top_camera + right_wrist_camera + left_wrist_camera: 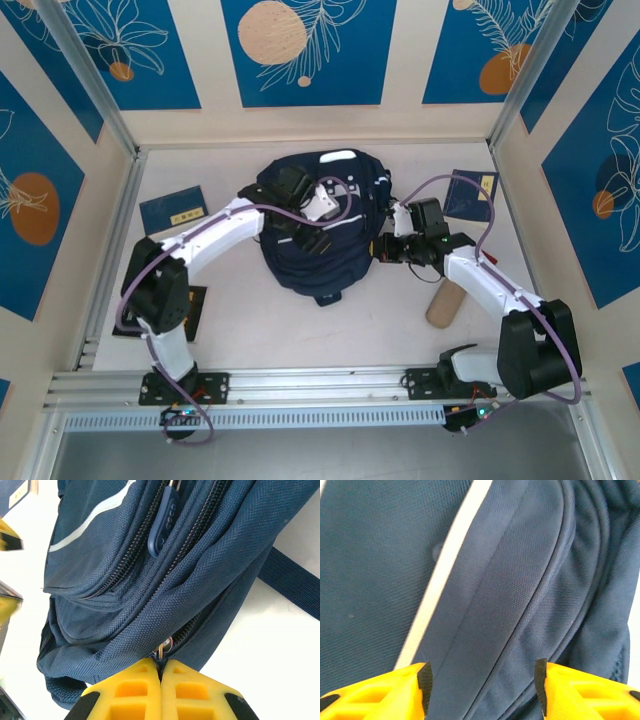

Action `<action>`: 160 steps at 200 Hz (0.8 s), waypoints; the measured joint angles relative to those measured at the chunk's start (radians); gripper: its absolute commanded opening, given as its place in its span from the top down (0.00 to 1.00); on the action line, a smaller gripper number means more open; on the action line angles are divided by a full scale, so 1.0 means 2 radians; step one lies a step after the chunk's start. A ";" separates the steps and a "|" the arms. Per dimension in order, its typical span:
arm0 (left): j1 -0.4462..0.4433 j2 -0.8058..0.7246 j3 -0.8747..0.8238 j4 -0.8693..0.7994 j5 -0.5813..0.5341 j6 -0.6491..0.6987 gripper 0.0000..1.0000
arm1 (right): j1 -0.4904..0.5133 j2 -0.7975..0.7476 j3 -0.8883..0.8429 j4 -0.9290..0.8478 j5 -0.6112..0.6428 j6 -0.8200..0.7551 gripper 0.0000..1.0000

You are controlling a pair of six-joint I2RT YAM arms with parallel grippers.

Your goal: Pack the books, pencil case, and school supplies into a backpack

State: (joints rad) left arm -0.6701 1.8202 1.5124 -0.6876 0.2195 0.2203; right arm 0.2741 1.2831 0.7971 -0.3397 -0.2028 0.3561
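Step in hand: opening the backpack [300, 262], judged from the grip on a zip; the books lie outside it.
Backpack: mid-bench [300, 335], between the two arms; the zips seen from the right wrist look closed.
Right gripper [161, 669]: jaws pressed together, pinching the metal zip pull [165, 646] on the backpack's side seam.
Left gripper [480, 680]: jaws spread over navy fabric, just beside the white stripe [445, 570]; nothing is pinched, and whether they touch the cloth cannot be told.
Right arm pose: elbow bent, forearm reaching in from the right, wrist at the backpack's right edge.
Left arm pose: extended from its base across the backpack's top, wrist angled down onto it.
Books: one [172, 210] on the bench left of the backpack, one under the left arm near its base, one [470, 192] at the right rear; all apart from it.
Tan roll [445, 303]: on the bench, beside the right forearm.
Next move: draw the pull along its track, keeping the pull in line with the teeth; the left jaws probably need to pin or pinch fabric so the backpack does not slide.
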 measured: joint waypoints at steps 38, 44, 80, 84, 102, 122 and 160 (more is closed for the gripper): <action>-0.007 0.038 0.005 0.003 -0.004 0.015 0.52 | -0.002 0.002 0.007 -0.004 -0.010 0.000 1.00; -0.008 0.041 0.007 0.003 -0.007 0.019 0.54 | -0.003 0.003 0.008 -0.004 -0.011 0.000 1.00; -0.011 0.049 0.015 0.010 -0.022 0.026 0.62 | -0.004 0.007 0.010 -0.007 -0.012 0.000 1.00; -0.012 0.049 0.016 0.010 -0.022 0.026 0.64 | -0.005 0.007 0.010 -0.007 -0.012 0.000 1.00; -0.012 0.049 0.018 0.012 -0.023 0.028 0.76 | -0.005 0.007 0.010 -0.007 -0.011 0.000 1.00; -0.013 0.049 0.018 0.017 -0.030 0.027 0.92 | -0.005 0.007 0.010 -0.007 -0.011 0.000 1.00; -0.018 0.054 0.035 0.021 -0.070 -0.028 0.97 | -0.005 0.005 0.006 -0.001 -0.008 0.000 1.00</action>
State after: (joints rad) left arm -0.7063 1.9278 1.5822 -0.6456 0.0788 0.1635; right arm 0.2642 1.2930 0.8093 -0.3420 -0.2184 0.3565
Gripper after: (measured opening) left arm 0.043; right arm 0.063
